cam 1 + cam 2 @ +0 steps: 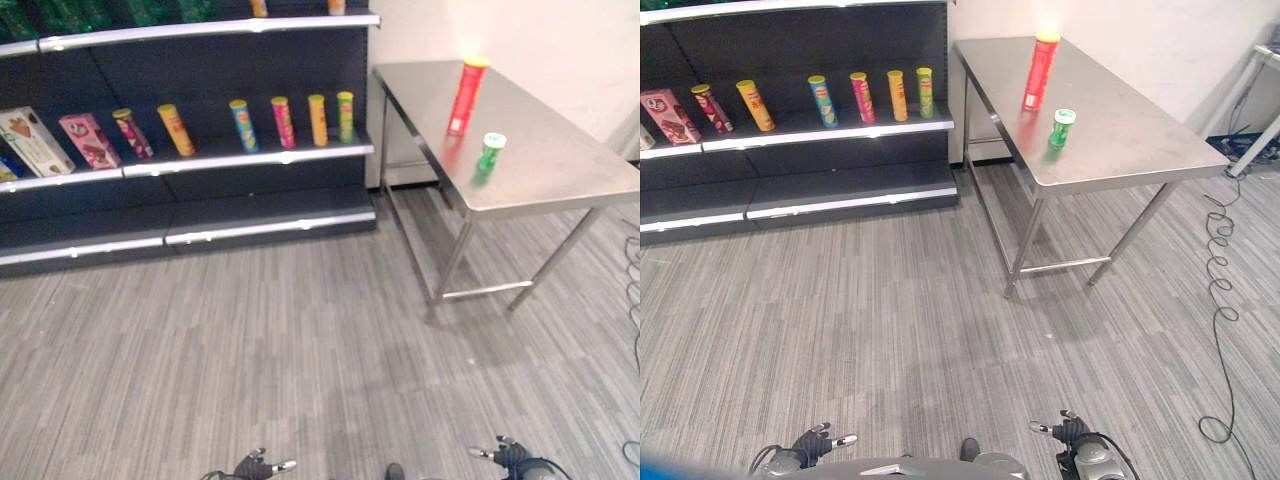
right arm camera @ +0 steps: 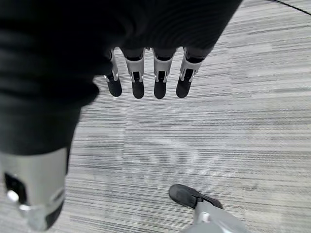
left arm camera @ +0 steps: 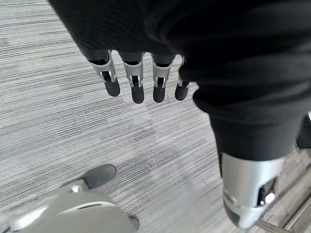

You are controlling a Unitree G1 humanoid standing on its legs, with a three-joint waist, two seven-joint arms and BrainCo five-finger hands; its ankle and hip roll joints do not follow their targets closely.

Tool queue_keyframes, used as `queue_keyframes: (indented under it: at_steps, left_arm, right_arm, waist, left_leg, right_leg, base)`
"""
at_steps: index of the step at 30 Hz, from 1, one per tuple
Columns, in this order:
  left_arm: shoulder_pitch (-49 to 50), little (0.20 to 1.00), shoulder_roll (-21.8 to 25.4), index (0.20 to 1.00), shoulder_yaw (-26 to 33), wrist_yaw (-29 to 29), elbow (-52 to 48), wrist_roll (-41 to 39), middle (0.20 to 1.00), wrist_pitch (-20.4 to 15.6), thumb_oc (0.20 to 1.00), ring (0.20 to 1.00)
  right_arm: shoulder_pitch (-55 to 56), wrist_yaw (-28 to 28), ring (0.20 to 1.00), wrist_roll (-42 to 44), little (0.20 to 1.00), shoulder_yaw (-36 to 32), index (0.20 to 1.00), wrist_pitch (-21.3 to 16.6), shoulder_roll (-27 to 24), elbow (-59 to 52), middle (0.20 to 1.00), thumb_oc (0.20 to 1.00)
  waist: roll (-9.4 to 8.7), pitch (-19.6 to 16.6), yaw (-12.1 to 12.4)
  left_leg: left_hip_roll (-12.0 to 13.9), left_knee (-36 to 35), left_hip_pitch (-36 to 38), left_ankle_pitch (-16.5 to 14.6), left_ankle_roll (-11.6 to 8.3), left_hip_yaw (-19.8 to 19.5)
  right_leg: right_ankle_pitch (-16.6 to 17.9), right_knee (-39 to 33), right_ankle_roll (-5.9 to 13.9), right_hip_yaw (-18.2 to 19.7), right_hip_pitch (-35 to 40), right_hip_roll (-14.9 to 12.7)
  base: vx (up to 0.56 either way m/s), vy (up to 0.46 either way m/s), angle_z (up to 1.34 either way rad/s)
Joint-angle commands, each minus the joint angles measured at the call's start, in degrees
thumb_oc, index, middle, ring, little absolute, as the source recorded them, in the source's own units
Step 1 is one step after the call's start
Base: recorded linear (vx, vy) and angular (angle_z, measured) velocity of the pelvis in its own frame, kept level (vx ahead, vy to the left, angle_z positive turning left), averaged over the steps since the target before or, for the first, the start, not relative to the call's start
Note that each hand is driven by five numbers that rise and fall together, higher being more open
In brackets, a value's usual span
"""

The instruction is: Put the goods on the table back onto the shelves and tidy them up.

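Both hands hang low over the grey floor [image 1: 250,340]: left hand [image 3: 141,73] and right hand [image 2: 146,68], fingers straight and relaxed, holding nothing. Further out, the steel table [image 1: 1140,150] carries a short green can [image 1: 1061,129] near its front edge and, behind it, a tall red can [image 1: 1039,70], both upright. Off left, shelves [image 1: 250,160] hold a row of upright cans [image 1: 284,122] and boxes [image 1: 88,140].
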Motion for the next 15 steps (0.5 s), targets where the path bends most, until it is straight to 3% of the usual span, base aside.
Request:
queue_keyframes:
  at_steps: [1,15]
  left_arm:
    - [-3.45,1.0,1.33,1.0,0.78,0.46,2.43,2.17,1.0,-1.03,1.0,1.0]
    - [-3.74,1.0,1.74,1.0,0.78,-0.07,2.48,2.02,1.0,-0.89,1.0,1.0]
  right_arm:
    - [-2.49,-0.36,1.0,-2.75,1.0,2.41,1.0,-0.75,-1.26,1.01,1.0,1.0]
    - [-3.07,0.06,1.0,-3.14,1.0,2.83,1.0,-0.25,-0.56,2.41,1.0,1.0]
  waist:
    - [-1.5,0.35,-0.03]
    - [-1.11,0.51,0.27]
  left_leg:
    - [0.73,0.62,-0.12,-3.77,-2.34,0.0]
    - [-0.66,0.62,-0.84,-4.24,-1.12,0.04]
  right_leg:
    - [-7.07,2.75,6.89,0.51,0.94,-5.88]
    - [-6.42,3.48,7.75,1.59,-0.81,-6.87]
  base:
    - [0.0,0.015,0.14]
    - [0.01,0.036,0.0]
